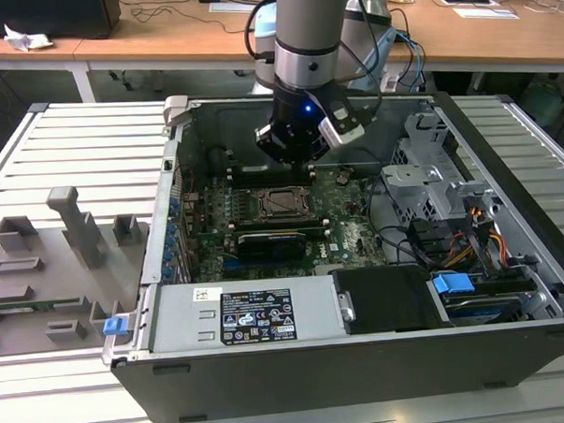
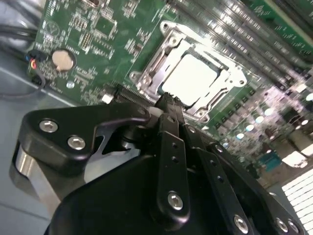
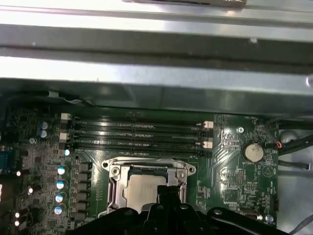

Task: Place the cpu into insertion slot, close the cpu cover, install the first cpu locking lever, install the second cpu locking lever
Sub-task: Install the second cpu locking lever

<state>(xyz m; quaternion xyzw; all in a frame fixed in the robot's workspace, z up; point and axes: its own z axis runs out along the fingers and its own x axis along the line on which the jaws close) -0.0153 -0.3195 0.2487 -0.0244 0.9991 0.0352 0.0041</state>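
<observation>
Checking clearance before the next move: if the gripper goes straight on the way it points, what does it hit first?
Most likely the square silvery metal cpu cover edge, or the dull silver-grey cpu framed by it. The black gripper tips point at the socket's near rim; depth is unclear.

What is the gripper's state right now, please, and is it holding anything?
Gripper: shut, holding nothing, fingertips together just above the cpu cover, with the cpu seated beneath it.

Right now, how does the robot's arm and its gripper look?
The arm is a round grey tube with a pale blue ring, cables running beside it, and a small blue light at the wrist. The gripper is black, with jointed linkage bars fastened by silver screws.
</observation>
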